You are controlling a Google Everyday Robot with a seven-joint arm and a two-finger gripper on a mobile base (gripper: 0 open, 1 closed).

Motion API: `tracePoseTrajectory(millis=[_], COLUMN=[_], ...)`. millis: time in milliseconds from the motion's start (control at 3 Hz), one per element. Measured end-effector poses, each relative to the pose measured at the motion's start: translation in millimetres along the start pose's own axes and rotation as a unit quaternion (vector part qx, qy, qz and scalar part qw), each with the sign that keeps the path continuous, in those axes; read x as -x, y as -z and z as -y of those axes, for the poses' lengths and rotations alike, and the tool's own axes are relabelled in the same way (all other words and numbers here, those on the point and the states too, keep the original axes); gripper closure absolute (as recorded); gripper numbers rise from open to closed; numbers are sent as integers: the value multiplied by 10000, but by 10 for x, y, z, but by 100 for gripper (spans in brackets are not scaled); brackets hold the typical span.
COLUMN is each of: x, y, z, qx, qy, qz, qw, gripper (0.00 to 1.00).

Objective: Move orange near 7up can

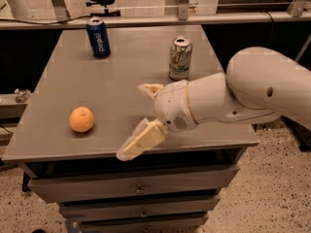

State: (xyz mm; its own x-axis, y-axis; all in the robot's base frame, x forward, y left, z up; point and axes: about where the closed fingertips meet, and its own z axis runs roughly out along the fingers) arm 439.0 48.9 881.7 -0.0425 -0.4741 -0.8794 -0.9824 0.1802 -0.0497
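Note:
The orange [81, 119] lies on the grey table [121, 76] near its front left edge. The 7up can [180, 58], silver-white with green markings, stands upright at the back right of the table. My gripper [131, 121] hangs over the table's front middle, to the right of the orange and in front of the 7up can. Its two cream fingers are spread wide apart and hold nothing. One finger [148, 89] points up-left, the other [141, 141] reaches down to the front edge.
A dark blue Pepsi can [98, 38] stands at the back left of the table. Drawers [138, 188] sit under the tabletop. My white arm [252, 91] reaches in from the right. A rail and a chair base stand behind the table.

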Motion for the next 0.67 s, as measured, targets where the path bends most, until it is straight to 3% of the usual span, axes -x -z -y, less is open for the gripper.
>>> tracePoseTrajectory(millis=[667], x=[-12], y=[-384], z=[6], qx=[-1], qy=[-24], qz=[424], qw=[9991], gripper=[0])
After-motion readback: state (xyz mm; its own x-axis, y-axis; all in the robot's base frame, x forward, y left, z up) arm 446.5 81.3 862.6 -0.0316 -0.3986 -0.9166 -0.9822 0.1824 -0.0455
